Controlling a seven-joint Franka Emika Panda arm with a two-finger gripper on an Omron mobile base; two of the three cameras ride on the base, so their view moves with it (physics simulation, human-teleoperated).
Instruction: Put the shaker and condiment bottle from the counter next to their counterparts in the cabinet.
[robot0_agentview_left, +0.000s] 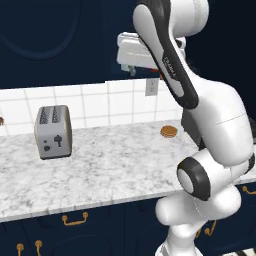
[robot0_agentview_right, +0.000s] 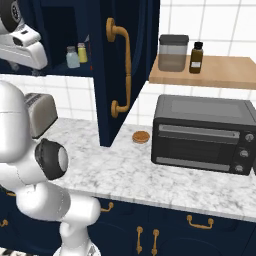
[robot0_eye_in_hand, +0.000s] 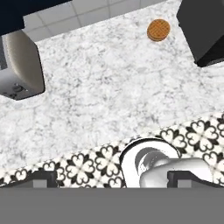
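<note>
gripper (robot0_eye_in_hand: 111, 178) spread wide and holding nothing, high above the marbled desk (robot0_eye_in_hand: 109, 87), pale blue-grey shaker (robot0_agentview_right: 72, 57) beside yellow-olive shaker (robot0_agentview_right: 82, 52) on the cabinet (robot0_agentview_right: 127, 30) shelf

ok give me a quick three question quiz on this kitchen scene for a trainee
1. True or false: the pale blue-grey shaker stands in the cabinet beside the yellow shaker.
2. What lies on the counter between the cabinet door and the black oven? A) round waffle B) spoon C) cup
3. Fill in: the toaster has ___ slots on top.
Key: 1 true; 2 A; 3 two.
</note>
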